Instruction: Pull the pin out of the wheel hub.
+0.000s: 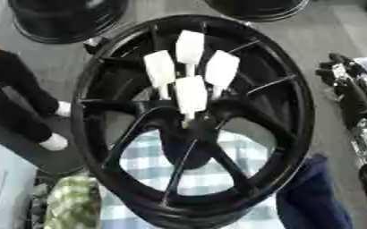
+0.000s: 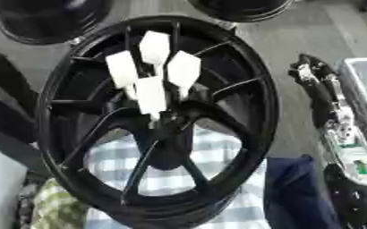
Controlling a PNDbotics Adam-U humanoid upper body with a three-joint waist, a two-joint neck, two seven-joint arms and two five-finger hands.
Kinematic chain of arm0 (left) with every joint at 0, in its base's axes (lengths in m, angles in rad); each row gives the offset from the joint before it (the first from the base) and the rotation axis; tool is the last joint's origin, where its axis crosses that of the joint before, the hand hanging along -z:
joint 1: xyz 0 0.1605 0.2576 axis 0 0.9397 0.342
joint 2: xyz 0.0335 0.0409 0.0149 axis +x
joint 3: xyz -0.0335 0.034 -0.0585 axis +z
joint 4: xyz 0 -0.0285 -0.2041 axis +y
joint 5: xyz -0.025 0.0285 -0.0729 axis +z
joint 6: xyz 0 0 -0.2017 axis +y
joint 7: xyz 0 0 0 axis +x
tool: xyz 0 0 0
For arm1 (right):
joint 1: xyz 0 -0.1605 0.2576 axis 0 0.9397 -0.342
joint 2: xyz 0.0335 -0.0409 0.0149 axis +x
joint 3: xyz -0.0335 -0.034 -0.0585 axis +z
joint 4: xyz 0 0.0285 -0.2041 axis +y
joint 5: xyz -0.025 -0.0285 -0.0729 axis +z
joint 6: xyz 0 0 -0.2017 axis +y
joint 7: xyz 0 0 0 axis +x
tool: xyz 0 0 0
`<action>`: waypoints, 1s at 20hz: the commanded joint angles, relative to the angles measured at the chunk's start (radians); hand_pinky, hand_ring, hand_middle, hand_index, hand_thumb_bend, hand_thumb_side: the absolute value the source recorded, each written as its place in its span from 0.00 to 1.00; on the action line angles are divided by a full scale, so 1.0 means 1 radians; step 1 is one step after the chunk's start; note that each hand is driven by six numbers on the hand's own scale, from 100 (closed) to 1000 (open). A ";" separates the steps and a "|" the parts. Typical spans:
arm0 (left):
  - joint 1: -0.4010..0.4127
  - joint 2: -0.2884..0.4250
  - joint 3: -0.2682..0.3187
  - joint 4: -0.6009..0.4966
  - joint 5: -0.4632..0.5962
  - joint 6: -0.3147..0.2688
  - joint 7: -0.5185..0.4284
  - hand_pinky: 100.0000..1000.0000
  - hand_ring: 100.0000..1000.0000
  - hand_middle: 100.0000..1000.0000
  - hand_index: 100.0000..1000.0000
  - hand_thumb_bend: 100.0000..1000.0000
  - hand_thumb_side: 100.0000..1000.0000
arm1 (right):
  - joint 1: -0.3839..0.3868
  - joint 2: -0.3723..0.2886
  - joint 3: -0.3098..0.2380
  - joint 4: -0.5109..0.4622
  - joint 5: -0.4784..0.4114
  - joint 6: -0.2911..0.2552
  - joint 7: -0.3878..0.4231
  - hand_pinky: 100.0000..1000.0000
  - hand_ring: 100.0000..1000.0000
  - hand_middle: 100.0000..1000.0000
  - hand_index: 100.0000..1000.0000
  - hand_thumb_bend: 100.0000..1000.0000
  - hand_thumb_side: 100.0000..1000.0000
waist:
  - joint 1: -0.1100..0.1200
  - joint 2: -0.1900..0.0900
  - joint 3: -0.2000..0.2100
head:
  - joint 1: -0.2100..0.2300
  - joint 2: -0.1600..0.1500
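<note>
White pins (four) stand in black wheel hub; right hand beside rim, fingers unclear, holding nothing.

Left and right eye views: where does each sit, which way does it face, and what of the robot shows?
Left eye view: in the head, looking down at the black wheel hub with white pins; right robot hand at right edge.
Right eye view: beside it, same aim; right arm fuller.
Shared: hub, pins, checked cloth.
</note>
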State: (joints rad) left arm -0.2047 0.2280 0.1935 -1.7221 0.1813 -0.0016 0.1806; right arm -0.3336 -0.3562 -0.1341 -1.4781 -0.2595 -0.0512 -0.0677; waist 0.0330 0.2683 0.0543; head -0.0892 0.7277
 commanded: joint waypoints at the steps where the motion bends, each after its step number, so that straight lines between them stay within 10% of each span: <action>1: -0.013 0.017 0.000 -0.019 0.001 -0.001 -0.004 0.72 0.67 0.67 0.68 0.04 0.75 | -0.009 -0.027 -0.001 -0.018 -0.005 0.002 -0.001 0.91 0.74 0.64 0.79 0.00 0.46 | -0.002 -0.020 0.001 | -0.001 -0.002; 13: -0.009 0.016 -0.002 -0.019 0.002 0.001 -0.008 0.72 0.67 0.67 0.67 0.04 0.76 | -0.014 -0.036 0.001 -0.023 -0.009 0.005 -0.003 0.91 0.74 0.64 0.79 0.00 0.45 | -0.006 -0.024 -0.001 | -0.005 -0.004; 20: -0.001 0.022 -0.004 -0.017 0.000 0.002 -0.010 0.72 0.67 0.67 0.67 0.04 0.76 | -0.129 -0.166 0.051 -0.075 0.007 0.001 0.041 0.89 0.74 0.66 0.80 0.00 0.37 | -0.012 -0.043 -0.006 | -0.013 0.009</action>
State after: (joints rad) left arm -0.2016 0.2280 0.1890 -1.7221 0.1814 0.0015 0.1751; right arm -0.4444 -0.4651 -0.0907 -1.5171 -0.2578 -0.0482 -0.0394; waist 0.0216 0.2491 0.0492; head -0.0987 0.7363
